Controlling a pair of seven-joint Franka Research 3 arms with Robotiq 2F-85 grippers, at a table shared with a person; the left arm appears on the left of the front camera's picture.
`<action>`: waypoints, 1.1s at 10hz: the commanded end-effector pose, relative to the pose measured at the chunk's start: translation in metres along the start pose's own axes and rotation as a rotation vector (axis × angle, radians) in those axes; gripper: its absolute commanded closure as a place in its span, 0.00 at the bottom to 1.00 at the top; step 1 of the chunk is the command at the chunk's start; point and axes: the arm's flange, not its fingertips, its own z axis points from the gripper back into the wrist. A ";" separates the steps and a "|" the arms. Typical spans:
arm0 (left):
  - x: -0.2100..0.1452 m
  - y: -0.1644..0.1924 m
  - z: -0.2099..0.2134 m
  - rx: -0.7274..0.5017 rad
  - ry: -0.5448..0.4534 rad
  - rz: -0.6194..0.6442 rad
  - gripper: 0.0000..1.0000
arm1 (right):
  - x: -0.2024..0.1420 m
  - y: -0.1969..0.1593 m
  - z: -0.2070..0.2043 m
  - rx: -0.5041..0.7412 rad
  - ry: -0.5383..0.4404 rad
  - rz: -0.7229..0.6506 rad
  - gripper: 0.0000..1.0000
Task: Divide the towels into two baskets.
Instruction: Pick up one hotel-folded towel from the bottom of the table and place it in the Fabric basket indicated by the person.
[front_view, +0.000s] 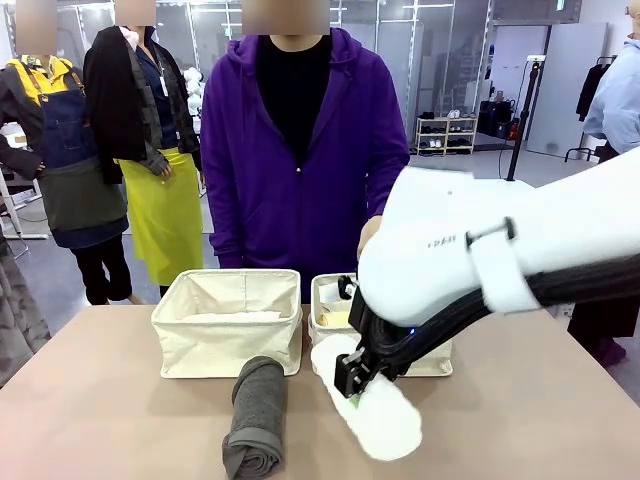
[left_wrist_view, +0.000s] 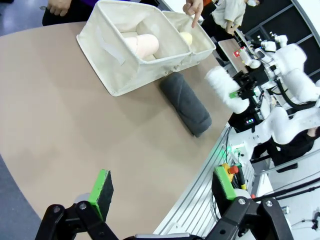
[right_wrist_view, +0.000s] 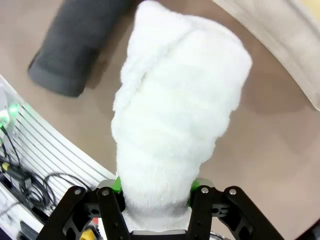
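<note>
Half sorted, seemingly. Gripping white towel (front_view: 385, 425) tight with right gripper (front_view: 355, 392), long axis running 11 to 5, right basket (front_view: 330, 285) close at 12. Left gripper (left_wrist_view: 163, 186) wide open, empty, farther off.

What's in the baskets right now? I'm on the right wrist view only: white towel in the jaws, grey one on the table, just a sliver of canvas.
Observer: The left basket holds the peach towel, lying on its bottom.
Operator: And the right one?
Observer: The right basket has the pale yellow towel in it.
Operator: Left arm in the way?
Observer: No. The left gripper is open and holds nothing, well apart from the grey towel.
</note>
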 end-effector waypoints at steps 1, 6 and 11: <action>0.001 -0.005 0.002 0.000 -0.010 0.012 0.00 | -0.002 -0.008 0.031 -0.074 -0.006 0.219 0.70; 0.001 -0.005 0.002 0.000 -0.010 0.012 0.00 | -0.004 -0.004 0.036 -0.086 0.005 0.185 0.70; 0.001 -0.005 0.002 0.000 -0.010 0.012 0.00 | 0.025 -0.031 0.071 -0.221 -0.029 0.718 0.59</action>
